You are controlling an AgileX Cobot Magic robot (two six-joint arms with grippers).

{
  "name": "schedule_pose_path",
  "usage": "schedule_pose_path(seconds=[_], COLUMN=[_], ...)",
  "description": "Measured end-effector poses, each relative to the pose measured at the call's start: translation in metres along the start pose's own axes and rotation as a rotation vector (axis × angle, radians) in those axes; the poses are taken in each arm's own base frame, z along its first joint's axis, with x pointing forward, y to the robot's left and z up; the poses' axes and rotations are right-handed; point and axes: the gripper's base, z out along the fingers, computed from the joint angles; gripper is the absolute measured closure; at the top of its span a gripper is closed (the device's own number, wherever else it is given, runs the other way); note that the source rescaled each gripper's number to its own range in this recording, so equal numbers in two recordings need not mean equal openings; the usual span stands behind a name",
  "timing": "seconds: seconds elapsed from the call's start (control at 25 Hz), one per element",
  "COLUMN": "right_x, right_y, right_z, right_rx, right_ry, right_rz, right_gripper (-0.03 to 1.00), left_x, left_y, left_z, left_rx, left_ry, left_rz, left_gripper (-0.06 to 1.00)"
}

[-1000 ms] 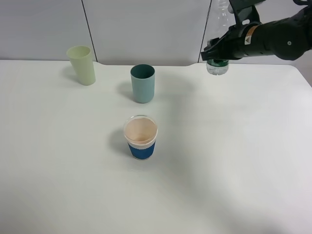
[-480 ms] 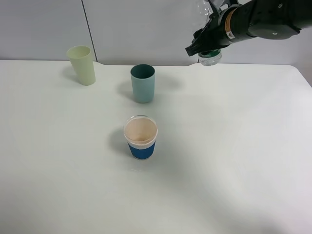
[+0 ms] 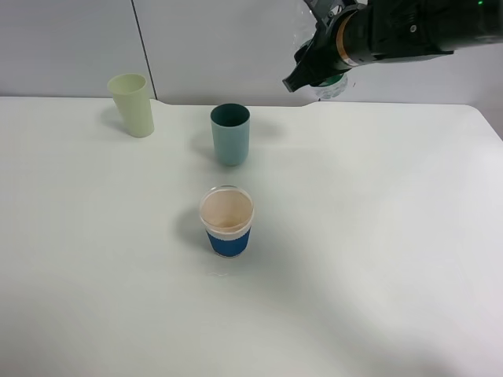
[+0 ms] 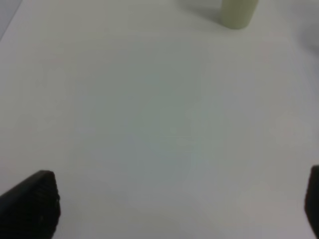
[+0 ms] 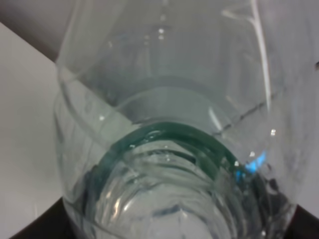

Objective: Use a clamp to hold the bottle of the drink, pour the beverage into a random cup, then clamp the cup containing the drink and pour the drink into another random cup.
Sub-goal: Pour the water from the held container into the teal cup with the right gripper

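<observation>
The right gripper (image 3: 316, 74) hangs in the air over the far edge of the white surface (image 3: 377, 251). Its fingers are closed around a clear plastic bottle (image 3: 333, 85) with a dark green band. In the high view the black arm covers most of the bottle, and only its lower part with the green band shows below the gripper. It is held well off the surface, to the right of and beyond the teal plastic cup (image 3: 230, 134). It is leaning. In the right wrist view the bottle fills the picture, with ribbed clear walls and the green ring across the middle. Dark parts of the fingers (image 5: 42, 226) show at its two sides.

Three cups stand upright on the surface, well apart from each other. A pale green plastic cup (image 3: 131, 104) is at the far left. The teal plastic cup is near the far middle. A paper cup with a blue sleeve (image 3: 227, 223) and a tan inside is closer to the camera, in front of the teal one. None of them touches the bottle or the gripper.

The left gripper (image 4: 174, 201) appears only in its own wrist view. Its fingers (image 4: 31, 205) are spread wide and hold nothing above the bare surface. The pale green plastic cup stands well ahead of them.
</observation>
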Motion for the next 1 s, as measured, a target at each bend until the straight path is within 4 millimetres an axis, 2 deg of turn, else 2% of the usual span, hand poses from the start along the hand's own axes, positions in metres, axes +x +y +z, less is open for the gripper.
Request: schedule_pose_path(seconds=[0.16, 0.52, 0.76, 1.0], right_x=[-0.002, -0.016, -0.024, -0.022], right_y=[0.012, 0.050, 0.061, 0.063], right_z=[0.016, 0.037, 0.048, 0.054], right_rx=[0.002, -0.041, -0.025, 0.000], right_ry=[0.020, -0.001, -0.010, 0.011], right_rz=[-0.035, -0.188, -0.272, -0.357], right_gripper=[0.94, 0.94, 0.94, 0.94], left_x=[0.000, 0.000, 0.000, 0.000], left_y=[0.000, 0.000, 0.000, 0.000], left_z=[0.000, 0.000, 0.000, 0.000], left_rx=[0.000, 0.000, 0.000, 0.000], left_ry=[0.000, 0.000, 0.000, 0.000], left_rz=[0.000, 0.000, 0.000, 0.000], left_gripper=[-0.06, -0.06, -0.06, -0.06])
